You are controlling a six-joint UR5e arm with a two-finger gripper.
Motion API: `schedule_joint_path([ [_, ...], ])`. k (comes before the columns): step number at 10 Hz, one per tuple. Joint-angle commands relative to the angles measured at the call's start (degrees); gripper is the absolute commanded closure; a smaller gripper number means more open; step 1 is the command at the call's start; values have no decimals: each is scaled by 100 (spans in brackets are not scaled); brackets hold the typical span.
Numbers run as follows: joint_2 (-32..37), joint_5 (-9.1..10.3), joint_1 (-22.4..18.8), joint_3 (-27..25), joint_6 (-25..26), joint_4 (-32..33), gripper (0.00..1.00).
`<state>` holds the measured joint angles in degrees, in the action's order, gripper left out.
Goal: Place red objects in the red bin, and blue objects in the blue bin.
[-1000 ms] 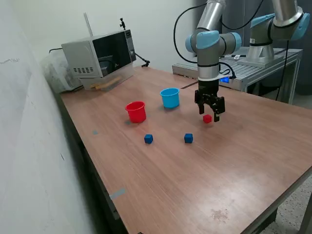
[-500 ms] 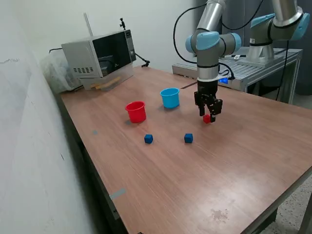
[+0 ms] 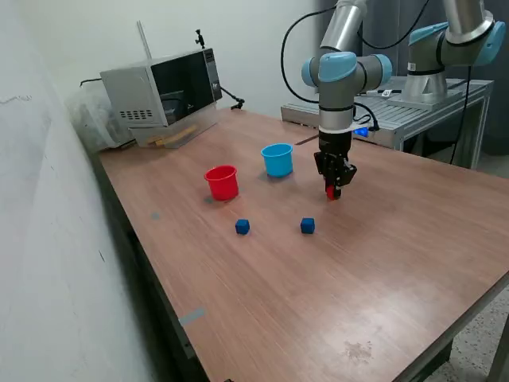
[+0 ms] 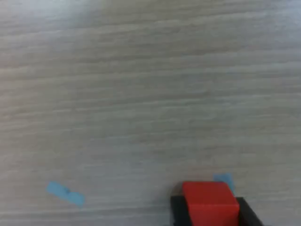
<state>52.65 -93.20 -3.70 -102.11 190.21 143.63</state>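
**Currently: Gripper Clenched on One Red Cube**

Presently the gripper points straight down at the wooden table, with its fingers closed on a red cube. In the wrist view the same red cube sits between the two dark fingers, one on each side of it, and the tabletop fills the rest of that picture. Whether the cube rests on the table or is raised just off it cannot be told.

The red cup stands upright on the table, well apart from the gripper toward the exterior view's left. The light blue cup stands upright between the red cup and the arm, farther back, near the gripper but not touching it. Only one red cube is visible.

Two dark blue cubes lie on the table nearer the camera than the cups. The first blue cube lies in front of the red cup. The second blue cube lies near the gripper, in front of it and apart from it.

Two small pale blue tape marks show on the wood in the wrist view. A microwave oven stands at the far corner of the table.
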Motion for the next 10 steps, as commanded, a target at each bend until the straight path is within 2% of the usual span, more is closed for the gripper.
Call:
schedule_joint_path([
  [1, 174, -382, 19, 111, -54, -2, 100],
  [2, 436, -522, 54, 225, -54, -19, 100],
  [3, 613, -584, 150, 487, -72, -89, 100],
  [4, 702, -585, 333, 786, -307, -151, 100],
  [6, 721, -541, 913, 1568, -520, -1009, 100],
  [8, 703, -541, 1151, 1904, -887, -1100, 100],
  [9, 607, -541, 1361, 2062, -898, -1118, 100],
  [10, 258, -541, 1477, 2290, -915, -1170, 100],
])
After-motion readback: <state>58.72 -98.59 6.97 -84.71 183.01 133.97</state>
